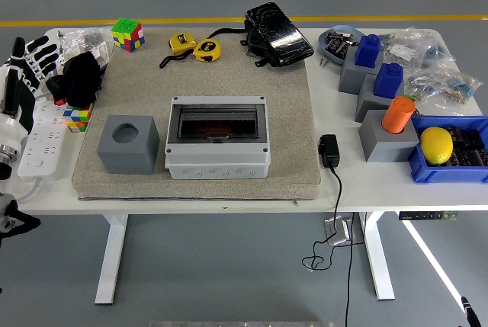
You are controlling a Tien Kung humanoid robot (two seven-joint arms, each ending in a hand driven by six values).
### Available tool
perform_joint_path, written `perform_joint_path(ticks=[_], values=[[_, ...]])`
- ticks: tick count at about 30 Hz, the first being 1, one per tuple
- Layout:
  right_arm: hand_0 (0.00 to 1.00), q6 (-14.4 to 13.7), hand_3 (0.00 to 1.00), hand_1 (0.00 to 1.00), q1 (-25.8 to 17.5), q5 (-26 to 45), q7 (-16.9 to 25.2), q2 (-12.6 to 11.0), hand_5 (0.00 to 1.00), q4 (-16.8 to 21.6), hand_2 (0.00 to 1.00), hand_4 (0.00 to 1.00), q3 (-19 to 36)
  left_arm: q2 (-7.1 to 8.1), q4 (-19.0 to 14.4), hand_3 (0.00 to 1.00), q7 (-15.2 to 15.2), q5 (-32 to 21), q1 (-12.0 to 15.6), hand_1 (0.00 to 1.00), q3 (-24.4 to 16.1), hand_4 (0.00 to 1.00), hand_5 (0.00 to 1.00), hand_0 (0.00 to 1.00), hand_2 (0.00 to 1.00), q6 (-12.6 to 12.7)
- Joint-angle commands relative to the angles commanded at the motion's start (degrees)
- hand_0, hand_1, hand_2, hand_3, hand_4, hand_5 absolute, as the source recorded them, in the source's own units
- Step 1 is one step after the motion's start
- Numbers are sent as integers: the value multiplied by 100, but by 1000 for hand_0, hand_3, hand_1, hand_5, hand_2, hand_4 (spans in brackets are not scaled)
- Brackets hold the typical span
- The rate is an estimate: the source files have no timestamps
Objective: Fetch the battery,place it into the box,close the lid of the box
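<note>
The grey box (217, 152) stands mid-table on the beige mat (290, 113), its dark see-through lid (218, 122) lying flat over it. Small dark batteries show in the blue bin (450, 171) at the right, beside a yellow lemon (436, 145); more lie in the grey dish (335, 40) at the back right. My left hand (29, 64) hovers at the table's left edge over a white power strip (42, 140), fingers spread and empty. Only a black tip of the right arm (467, 308) shows at the bottom right corner, far below the table.
A grey cube with a round hole (128, 144) sits left of the box. Black cloth (76, 79), two puzzle cubes (127, 34), yellow tape measures (196, 47) and a black pouch (278, 34) lie around. Grey blocks carry blue pieces (388, 79) and an orange cylinder (398, 114). A black adapter (329, 150) trails its cable.
</note>
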Motion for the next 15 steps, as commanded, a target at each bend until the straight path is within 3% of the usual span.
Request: perform_joint_path(ticks=[15], values=[[819,-1,792,767,-10,3,-7,-3,998,0,748,998,-8,29,-30,815,25,87,1,840,40,998,988,858,816,59]])
